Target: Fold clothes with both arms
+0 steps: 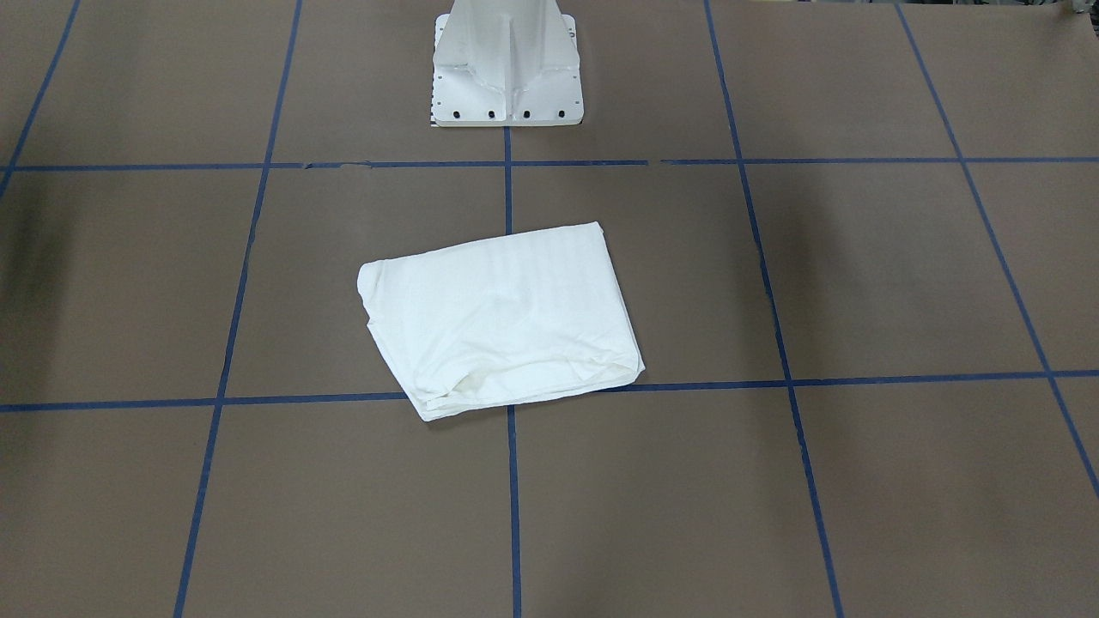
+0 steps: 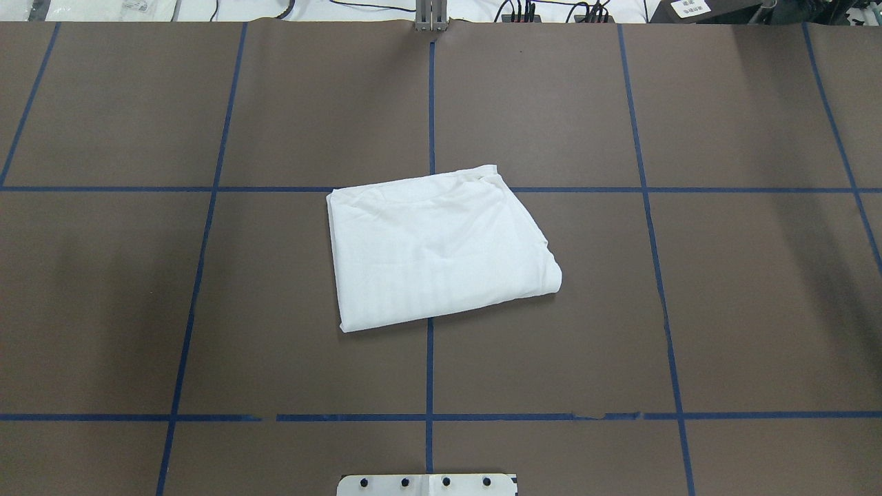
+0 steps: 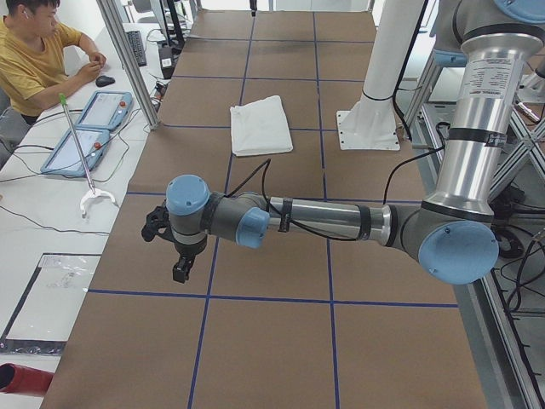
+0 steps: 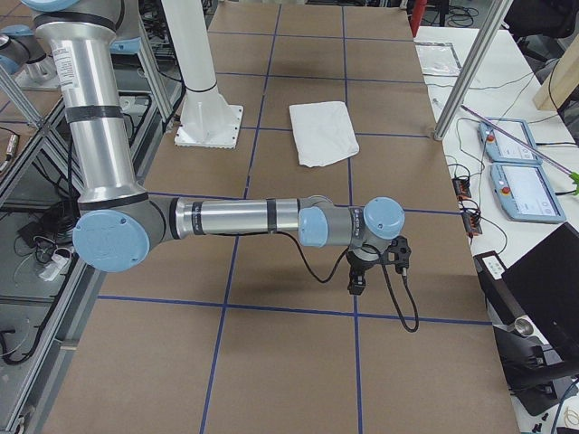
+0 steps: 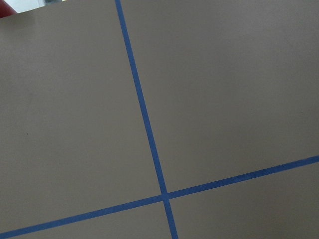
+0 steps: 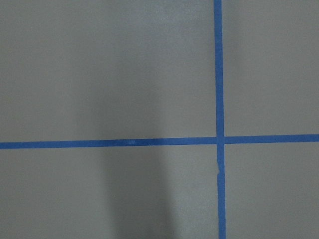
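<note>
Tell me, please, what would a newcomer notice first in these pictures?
First, the white T-shirt, folded into a compact rectangle, lying in the middle of the brown table with its blue tape grid. Next, in the side views, the left arm and the right arm, each stretched out low over the table, well away from the shirt.

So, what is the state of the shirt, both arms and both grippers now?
T-shirt: folded into a rectangle, flat on the table, untouched.
left arm: stretched sideways over the table, away from the T-shirt.
right arm: the same, on the other side.
left gripper: points down above the table; open or shut unclear.
right gripper: likewise.
</note>
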You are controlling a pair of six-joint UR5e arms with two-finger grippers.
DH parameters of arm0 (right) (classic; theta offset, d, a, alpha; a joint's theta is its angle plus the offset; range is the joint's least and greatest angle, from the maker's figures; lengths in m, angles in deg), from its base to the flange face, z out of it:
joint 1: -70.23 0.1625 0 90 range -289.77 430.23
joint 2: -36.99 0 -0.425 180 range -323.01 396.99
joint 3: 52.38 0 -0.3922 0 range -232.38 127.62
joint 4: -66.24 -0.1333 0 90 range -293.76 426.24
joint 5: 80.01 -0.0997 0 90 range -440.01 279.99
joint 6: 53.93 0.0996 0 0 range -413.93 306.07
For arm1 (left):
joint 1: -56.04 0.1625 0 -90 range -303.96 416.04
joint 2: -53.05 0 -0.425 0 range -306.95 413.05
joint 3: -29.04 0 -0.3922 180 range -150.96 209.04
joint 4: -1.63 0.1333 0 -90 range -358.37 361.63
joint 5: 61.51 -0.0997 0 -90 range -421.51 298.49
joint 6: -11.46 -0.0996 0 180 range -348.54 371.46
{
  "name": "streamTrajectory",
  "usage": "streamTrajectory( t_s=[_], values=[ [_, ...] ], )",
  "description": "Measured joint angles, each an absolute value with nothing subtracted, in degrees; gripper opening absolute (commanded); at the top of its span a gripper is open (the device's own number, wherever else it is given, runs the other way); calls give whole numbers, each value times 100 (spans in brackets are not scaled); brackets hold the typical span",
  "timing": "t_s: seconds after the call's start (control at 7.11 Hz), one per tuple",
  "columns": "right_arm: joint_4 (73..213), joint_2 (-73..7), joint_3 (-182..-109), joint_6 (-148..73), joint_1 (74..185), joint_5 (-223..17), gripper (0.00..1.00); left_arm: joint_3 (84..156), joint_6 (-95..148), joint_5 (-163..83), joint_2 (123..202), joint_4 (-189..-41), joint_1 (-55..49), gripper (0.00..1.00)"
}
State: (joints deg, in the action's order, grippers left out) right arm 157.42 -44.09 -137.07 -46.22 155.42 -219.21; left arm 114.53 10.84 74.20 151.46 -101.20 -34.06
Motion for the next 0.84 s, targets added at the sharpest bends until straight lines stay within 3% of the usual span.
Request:
streamTrajectory(
  t_s=[0.84],
  values=[
    [15741, -4566, -13791, -4606, 15540, -21930, 100, 11523, 1069, 7941, 14888, -10435, -3456, 99]
  ],
)
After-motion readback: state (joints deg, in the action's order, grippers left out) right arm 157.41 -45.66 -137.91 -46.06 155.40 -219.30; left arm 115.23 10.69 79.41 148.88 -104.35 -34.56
